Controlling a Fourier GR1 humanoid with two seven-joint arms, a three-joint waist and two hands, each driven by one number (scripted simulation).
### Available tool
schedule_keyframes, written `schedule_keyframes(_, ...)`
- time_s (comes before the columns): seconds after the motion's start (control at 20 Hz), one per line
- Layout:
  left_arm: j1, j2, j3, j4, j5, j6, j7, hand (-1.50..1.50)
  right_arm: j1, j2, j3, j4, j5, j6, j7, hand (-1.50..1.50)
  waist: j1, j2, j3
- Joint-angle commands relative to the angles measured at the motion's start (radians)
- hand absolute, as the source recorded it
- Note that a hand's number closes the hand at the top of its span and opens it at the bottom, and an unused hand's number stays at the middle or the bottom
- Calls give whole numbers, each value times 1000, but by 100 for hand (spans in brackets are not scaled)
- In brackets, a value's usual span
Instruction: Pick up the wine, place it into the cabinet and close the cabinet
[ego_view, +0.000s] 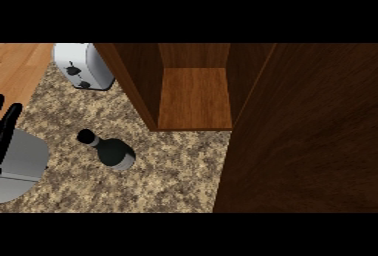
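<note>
The cabinet door (303, 130) is the largest thing here, a dark wooden panel swung open that fills the view's right side from top to bottom, with its long edge running down to the counter's near side. The counter (177, 175) is speckled stone in brown and beige, and a broad bare stretch of it lies between the door's edge and the bottle, right up to the cabinet's mouth. The cabinet (196, 97) stands open at top centre, showing a warm brown bare shelf between two darker side walls, and its front lip meets the counter in a straight line. At lower left the grey left forearm (22, 162) comes in from the view's edge. Beyond the counter's left border, at upper left, lies a strip of light wood (22, 65). A white toaster (83, 65) sits at the back just beside the cabinet's left wall, with two small dark knobs on its near face. The wine (111, 151) is a black bottle on the counter, left of the cabinet's mouth and in front of the toaster, apart from both, with its capped neck pointing to upper left; a grey band low on its body may be a label, but no writing can be read. The left hand (10, 122) shows at the left edge, its black fingers straight and pointing up, holding nothing, well apart from the bottle
</note>
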Motion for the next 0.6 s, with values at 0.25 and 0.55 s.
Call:
schedule_keyframes(0.25,59,-14,34,112,33,-85,-135,-150,-22,-66,50,-192,176,-59,136,-150,-1,-1,-1)
schedule_keyframes(0.55,56,-43,23,246,-17,-94,-223,-150,-62,-83,65,-184,192,-108,161,-150,-6,-1,-1)
